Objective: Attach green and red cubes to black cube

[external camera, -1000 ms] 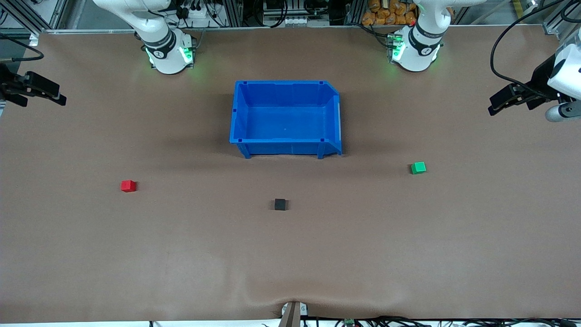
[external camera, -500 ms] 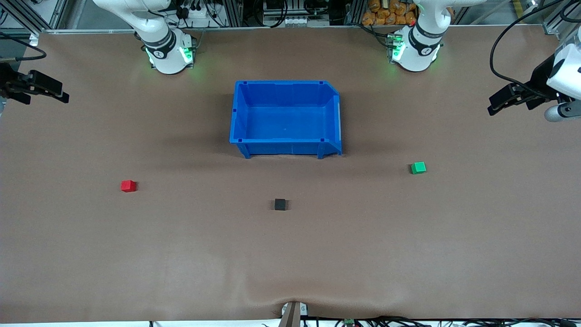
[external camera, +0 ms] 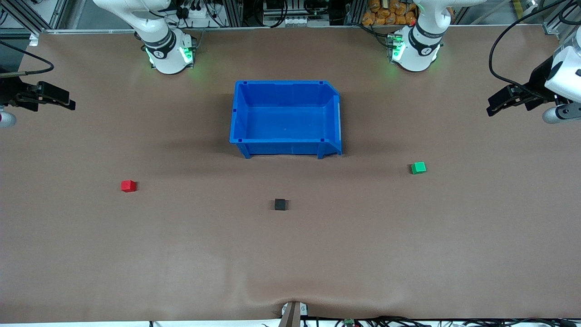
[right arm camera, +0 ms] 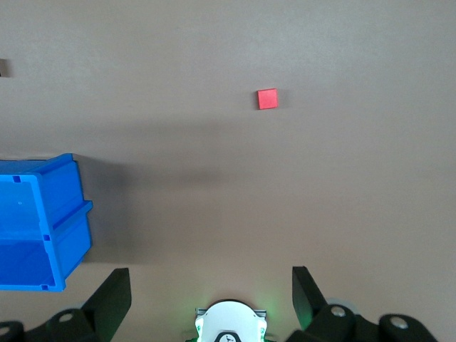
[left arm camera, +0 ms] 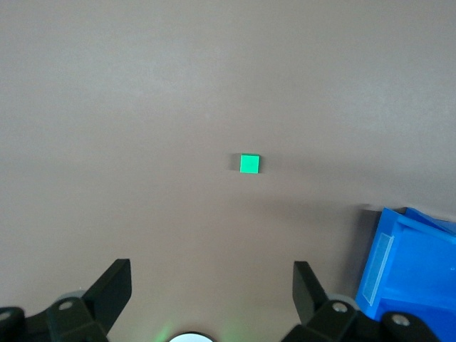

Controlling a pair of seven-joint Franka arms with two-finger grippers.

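Note:
The red cube (external camera: 128,185) lies on the table toward the right arm's end; it also shows in the right wrist view (right arm camera: 267,99). The green cube (external camera: 418,168) lies toward the left arm's end and shows in the left wrist view (left arm camera: 249,164). The black cube (external camera: 280,204) sits between them, nearer the front camera than the bin. My right gripper (external camera: 66,103) (right arm camera: 211,288) is open and empty, high over the table at the right arm's end. My left gripper (external camera: 494,108) (left arm camera: 211,285) is open and empty, high over the left arm's end. Both are well apart from the cubes.
A large blue bin (external camera: 281,83) stands empty mid-table between the arm bases and the cubes; its corner shows in both wrist views (left arm camera: 402,263) (right arm camera: 43,214). A table clamp (external camera: 292,313) and cables sit at the front edge.
My right gripper has moved a little in over the table from its end. My left gripper has shifted only slightly. The cubes have not moved.

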